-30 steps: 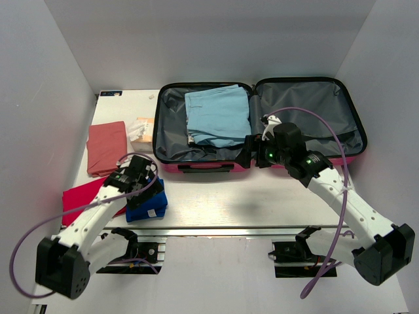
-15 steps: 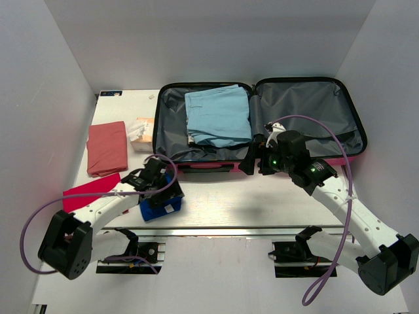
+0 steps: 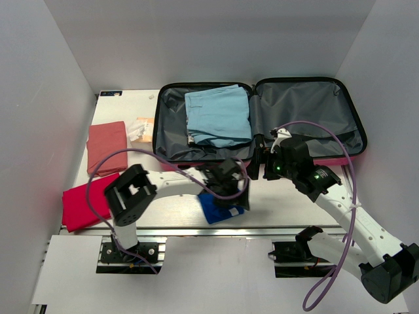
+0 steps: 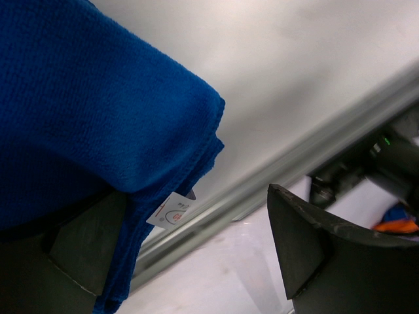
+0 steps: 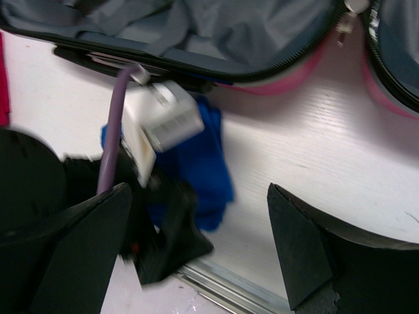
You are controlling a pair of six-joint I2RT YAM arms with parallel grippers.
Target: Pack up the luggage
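The luggage (image 3: 357, 127) lies open at the back of the table, grey lining up, with a folded light blue garment (image 3: 219, 116) in its left half. Its pink rim shows in the right wrist view (image 5: 288, 72). A folded blue cloth (image 3: 221, 209) lies at the table's front edge below the luggage. My left gripper (image 3: 230, 188) stands over it. In the left wrist view (image 4: 194, 196) the jaws stand wide apart and the blue cloth (image 4: 78, 118) lies beneath the left finger. My right gripper (image 3: 260, 159) is open and empty above the table, looking down on the blue cloth (image 5: 203, 157).
A salmon folded cloth (image 3: 107, 147) and a red cloth (image 3: 82, 203) lie at the left. A white and orange packet (image 3: 139, 129) sits left of the luggage. A metal rail (image 3: 196, 229) runs along the table's front edge. White walls close in both sides.
My left arm has swung right, taking the blue cloth from the front left to the front middle. My right gripper has drawn back a little toward the near edge.
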